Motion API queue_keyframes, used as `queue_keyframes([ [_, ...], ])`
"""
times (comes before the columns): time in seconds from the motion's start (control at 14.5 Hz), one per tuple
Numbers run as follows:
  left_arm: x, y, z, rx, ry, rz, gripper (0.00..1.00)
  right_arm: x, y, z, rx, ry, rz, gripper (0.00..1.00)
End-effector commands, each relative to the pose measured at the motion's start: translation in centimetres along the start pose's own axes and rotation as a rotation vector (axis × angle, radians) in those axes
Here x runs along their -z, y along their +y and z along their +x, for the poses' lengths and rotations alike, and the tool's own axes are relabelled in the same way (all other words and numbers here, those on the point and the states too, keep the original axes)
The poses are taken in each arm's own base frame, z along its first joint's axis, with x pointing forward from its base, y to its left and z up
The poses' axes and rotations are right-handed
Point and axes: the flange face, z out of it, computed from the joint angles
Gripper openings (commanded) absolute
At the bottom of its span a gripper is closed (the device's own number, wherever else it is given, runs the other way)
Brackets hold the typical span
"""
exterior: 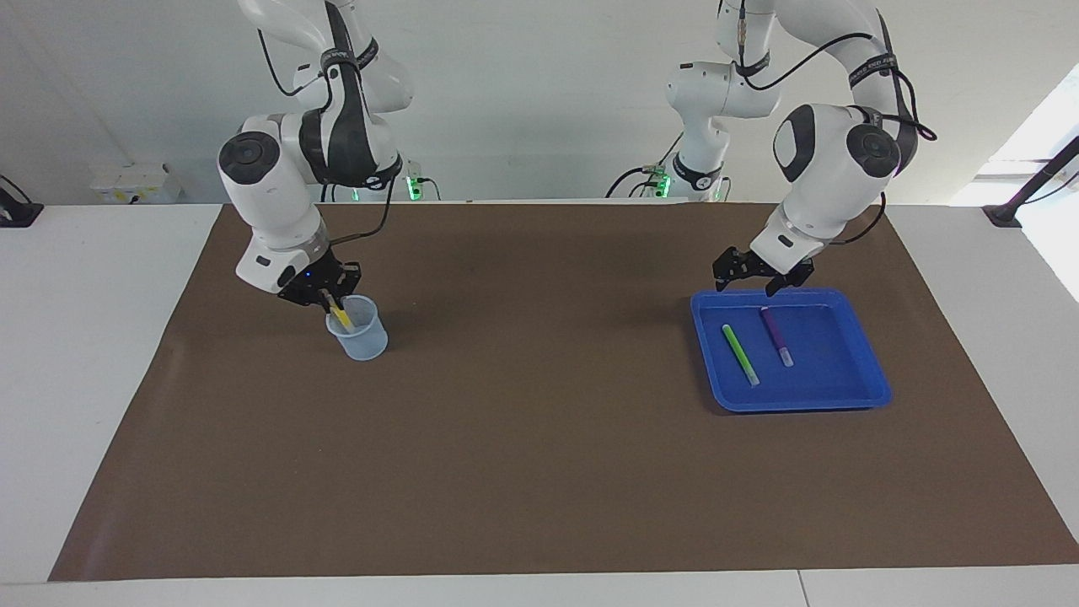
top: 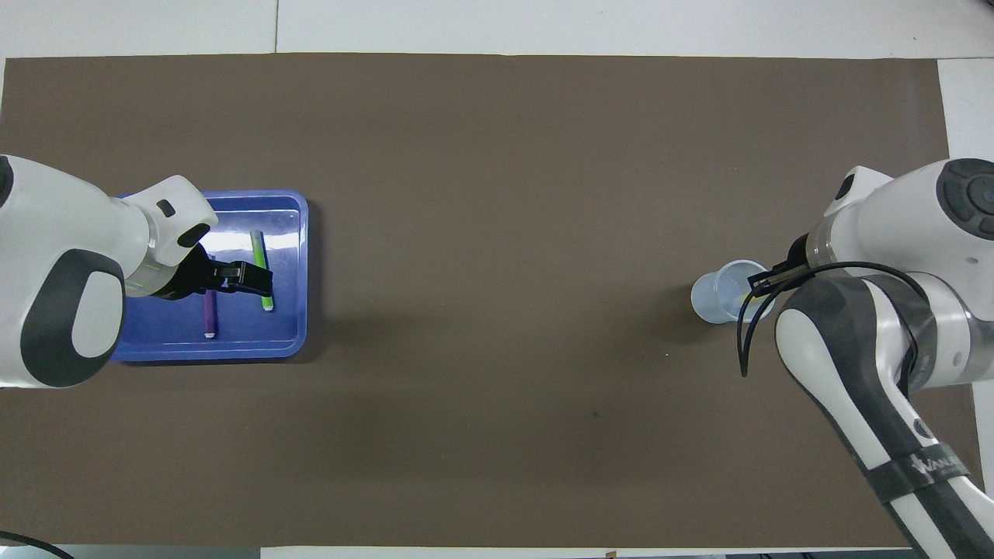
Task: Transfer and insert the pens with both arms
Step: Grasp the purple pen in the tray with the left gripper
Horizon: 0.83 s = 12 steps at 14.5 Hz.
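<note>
Yellow pen [exterior: 340, 317] clamped in right gripper [exterior: 329, 303]; left gripper [exterior: 756, 276] spread.

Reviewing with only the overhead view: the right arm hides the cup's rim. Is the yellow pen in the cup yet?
Observer: The facing view shows the right tool shut on the yellow pen. The pen's lower end is inside the clear cup, and it is not yet released.
Operator: And the other arm: gripping anything?
Observer: No. The left tool hangs open above the middle of the blue tray. It touches neither the purple pen nor the green pen.
</note>
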Motion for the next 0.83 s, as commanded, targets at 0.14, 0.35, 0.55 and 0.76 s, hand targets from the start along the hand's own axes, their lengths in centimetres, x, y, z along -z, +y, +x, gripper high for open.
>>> queue_keyframes([
  [0.14, -3.3, -4.1, 1.4, -0.04, 0.056, 0.081, 1.0, -1.2, -0.7, -1.5, 0.022, 0.026, -0.025, 0.0],
  [0.35, -5.2, -6.3, 2.5, -0.004, 0.084, 0.088, 1.0, -1.3, -0.7, -1.6, 0.017, 0.031, -0.026, 0.0],
  [0.55, -7.5, -8.4, 3.4, 0.009, 0.102, 0.095, 1.0, -1.9, -0.9, -2.1, 0.018, 0.031, -0.026, 0.0],
  [0.76, -9.1, -9.6, 3.6, 0.007, 0.086, 0.098, 1.0, -2.0, -0.8, -2.2, 0.015, 0.035, -0.027, 0.0],
])
